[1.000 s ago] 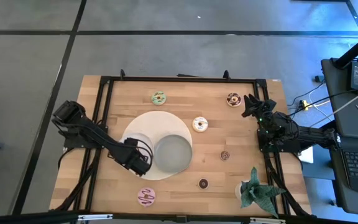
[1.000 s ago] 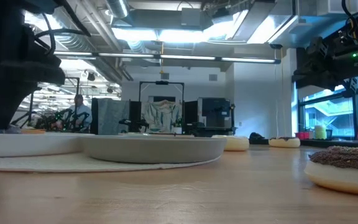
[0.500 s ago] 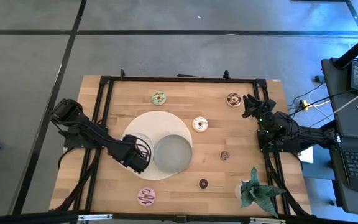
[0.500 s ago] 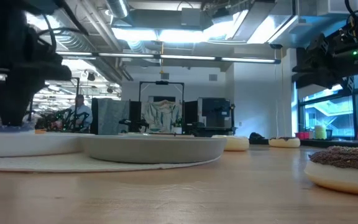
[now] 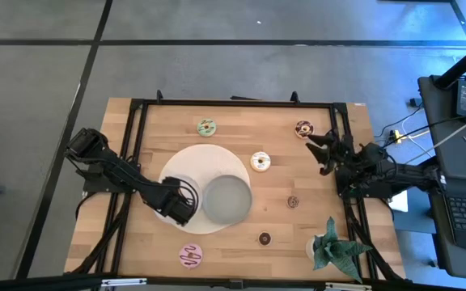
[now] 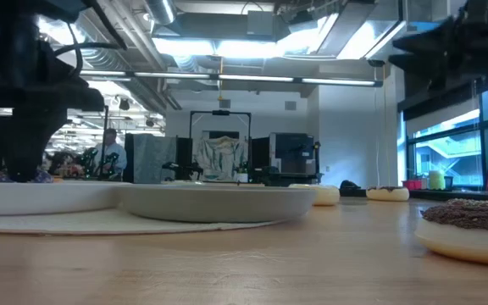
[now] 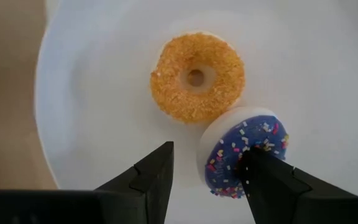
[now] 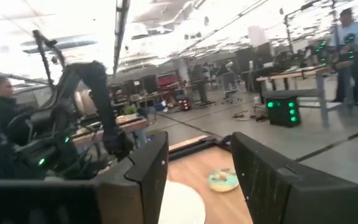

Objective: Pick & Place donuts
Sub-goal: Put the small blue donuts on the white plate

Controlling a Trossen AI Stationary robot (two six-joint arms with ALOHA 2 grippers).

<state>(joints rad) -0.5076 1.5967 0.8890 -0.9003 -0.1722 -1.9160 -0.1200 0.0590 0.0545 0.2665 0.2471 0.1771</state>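
Left gripper [image 7: 207, 180] low over the white plate [image 7: 328, 81], fingers spread, nothing pinched; purple sprinkled donut [image 7: 244, 152] lying loose against the inner face of one finger [image 7: 272, 186], touching the orange sugared donut [image 7: 197, 76].

Risks, as judgement only:
- Dragging the purple donut on a sideways lift, since it leans on that finger; could nudge the orange one or slide both toward the plate rim.
- Catching the edge of the grey plate [image 5: 225, 200], just at 3 o'clock of the gripper on the table.
- Right gripper [image 5: 320, 148], fingers spread and empty, hovering at the 2 o'clock part of the table near the brown-iced donut [image 5: 303, 128]; a careless descent could knock it rather than straddle it.

Seen clearly only in the left wrist view: both donuts on the plate and the finger contact. From above, hidden under the left arm [image 5: 120, 174].

Seen from above: remaining donuts spread around — green-iced donut [image 5: 206, 127] at 12, white-iced donut [image 5: 260, 161] near centre, pink-iced donut [image 5: 190, 255] at 6, two tiny dark donuts [image 5: 293, 202] at 4.

Low view: only a chocolate-sprinkled donut [image 6: 468, 222] up close.
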